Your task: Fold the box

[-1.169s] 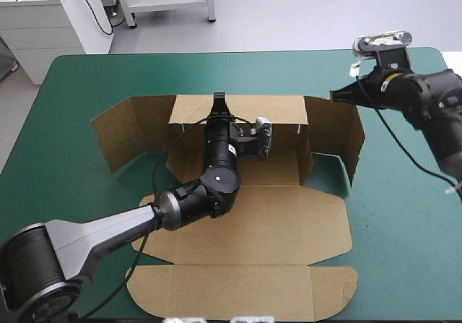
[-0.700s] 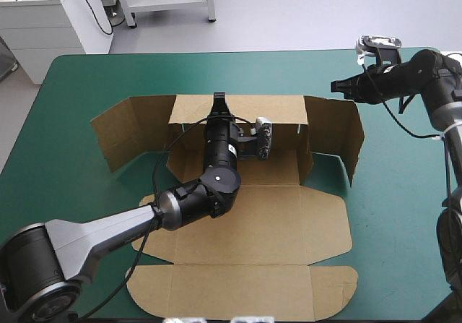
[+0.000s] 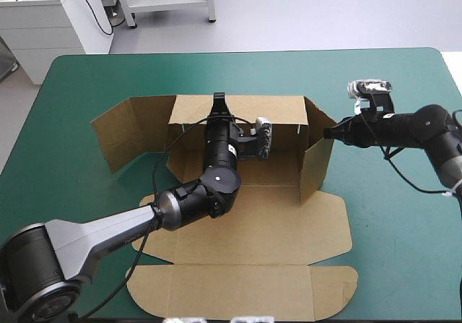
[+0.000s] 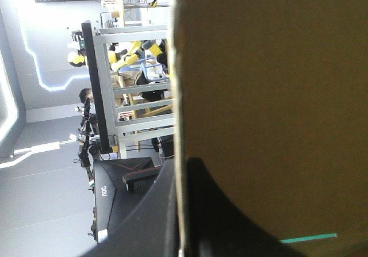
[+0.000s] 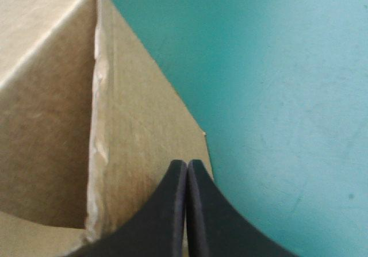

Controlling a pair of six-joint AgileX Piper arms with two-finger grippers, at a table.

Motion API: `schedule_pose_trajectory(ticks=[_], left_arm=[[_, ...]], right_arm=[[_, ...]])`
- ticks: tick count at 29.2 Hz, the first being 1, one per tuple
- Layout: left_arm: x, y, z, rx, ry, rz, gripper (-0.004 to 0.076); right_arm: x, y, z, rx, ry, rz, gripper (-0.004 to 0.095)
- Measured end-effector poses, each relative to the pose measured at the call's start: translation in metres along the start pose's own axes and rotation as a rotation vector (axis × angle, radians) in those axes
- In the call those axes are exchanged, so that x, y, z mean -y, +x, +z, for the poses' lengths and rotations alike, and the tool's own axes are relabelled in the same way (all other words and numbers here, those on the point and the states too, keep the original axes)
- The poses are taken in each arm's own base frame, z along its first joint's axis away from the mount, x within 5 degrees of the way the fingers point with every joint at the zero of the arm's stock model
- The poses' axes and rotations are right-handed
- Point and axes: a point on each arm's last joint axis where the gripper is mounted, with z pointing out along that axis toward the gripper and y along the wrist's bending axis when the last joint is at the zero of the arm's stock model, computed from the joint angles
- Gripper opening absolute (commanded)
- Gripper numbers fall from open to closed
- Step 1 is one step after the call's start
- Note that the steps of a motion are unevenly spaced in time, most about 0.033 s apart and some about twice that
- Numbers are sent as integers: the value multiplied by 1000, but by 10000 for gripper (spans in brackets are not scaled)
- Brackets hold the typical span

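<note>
The brown box (image 3: pixel 253 222) lies in the middle of the table with its back wall (image 3: pixel 245 110) raised. My left gripper (image 3: pixel 219 99) reaches over the base and is shut on that wall's top edge. In the left wrist view the board (image 4: pixel 270 96) stands between the two black fingers of the left gripper (image 4: pixel 183 165). The right side flap (image 3: pixel 314 157) is swung inward toward the base, and my right gripper (image 3: pixel 330 132) is shut with its tip against the flap's outer face. In the right wrist view the right gripper (image 5: pixel 187 164) touches the flap (image 5: pixel 132 130). The left side flap (image 3: pixel 130 131) still angles outward.
The lid panel (image 3: pixel 238 290) lies flat near the table's front edge. My left arm (image 3: pixel 195 200) crosses the box's base. Bare teal-green cover (image 3: pixel 390 222) stretches to the right of the box and along the far edge (image 3: pixel 238 70).
My right gripper came down from above the far right corner to the right flap's outer side. The flap has swung inward from its spread position. The left gripper has stayed put.
</note>
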Motion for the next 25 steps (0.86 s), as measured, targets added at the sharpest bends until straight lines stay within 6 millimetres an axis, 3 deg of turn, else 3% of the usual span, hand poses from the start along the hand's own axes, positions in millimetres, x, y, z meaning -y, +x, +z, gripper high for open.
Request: schedule_pose_trajectory(ticks=[4, 10, 14, 19, 22, 25], left_arm=[[0, 0, 0, 0, 0, 0, -8], [0, 0, 0, 1, 0, 0, -8], [0, 0, 0, 2, 0, 0, -8], [0, 0, 0, 4, 0, -1, -8], [0, 0, 0, 5, 0, -3, -8], [0, 0, 0, 5, 0, -4, -8]], right_arm=[[-5, 33, 7, 79, -77, -71, -21], [-9, 58, 13, 114, -137, -269, 34], [-13, 59, 13, 117, -179, -325, 230], [-17, 62, 12, 95, -222, -373, 693], [-14, 62, 13, 94, -189, -384, 803], [-8, 59, 13, 108, -124, -400, 788]])
